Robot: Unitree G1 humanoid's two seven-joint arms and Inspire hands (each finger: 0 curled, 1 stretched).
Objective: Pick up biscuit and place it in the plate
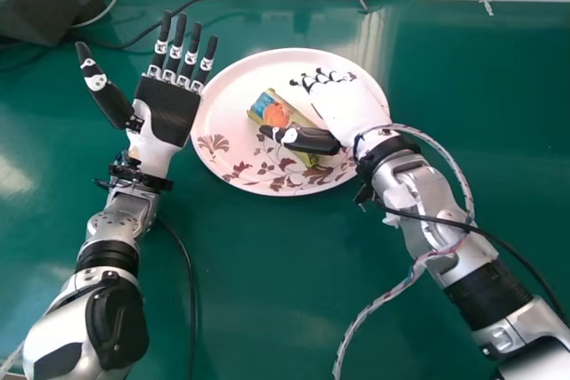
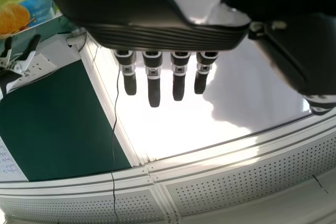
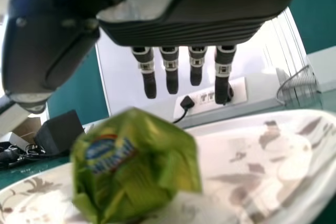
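Biscuit pack (image 1: 275,113), green with blue-and-orange print, end creased, is positioned diagonally over the plate (image 1: 225,106). Plate is round, pale pink, flower-printed, face up.

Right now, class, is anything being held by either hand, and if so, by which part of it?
Nothing is held. The green plastic biscuit packet rests on the round white floral plate; the left hand and right hand both have straight fingers.

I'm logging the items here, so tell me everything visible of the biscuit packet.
The biscuit packet has a green, plastic-looking wrapper, crinkled at one end, printed with a blue patch and an orange round biscuit. No opening shows. It lies slantwise on the floral plate; the thumb of the right hand passes over it, with no contact visible.
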